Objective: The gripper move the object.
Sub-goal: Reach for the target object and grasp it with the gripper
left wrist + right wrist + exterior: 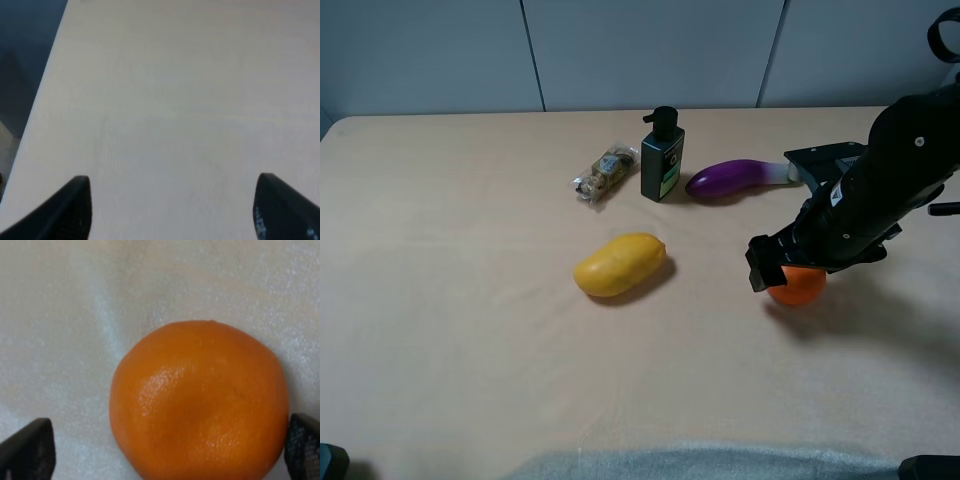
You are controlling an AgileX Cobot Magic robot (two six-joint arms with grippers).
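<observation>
- R gripper [788, 270] sits low over the orange [800, 288], on the right side of the table [470, 340]. It's in front of the eggplant [730, 179] and well apart from the mango [619, 264].
- Jaws: open wide, one on each side of the orange, gripping nothing yet. In the wrist view one jaw touches or nearly touches the peel. The other stands apart, w/ bare table between it and the fruit.
- Why so, prob.: straddling the fruit at its widest part sets up a squeeze across the middle. That's the safest hold on a round thing.
- The straddle is off-centre. Closing as it stands would likely nudge the orange sideways before both jaws bite.
- The orange rests on the table, not lifted. In the high view the gripper hides its upper part and only the lower front shows.
- Look: bright orange, round, slightly flattened. Peel is glossy w/ fine dimples and a soft highlight. Tiny nub at one edge, maybe the stem end, can't tell.
- Handling guess: smooth and rollable, so it may slip or roll if pinched too high or too lightly.
- L gripper [177, 210]: jaws far apart, nothing between, only bare table beneath, near a table edge. Prob. parked out of the way, since the job is on the other side.
- Bottle [662, 157] and snack pack [604, 172] stand at the back, well apart from the orange, so no obstacle there.
</observation>
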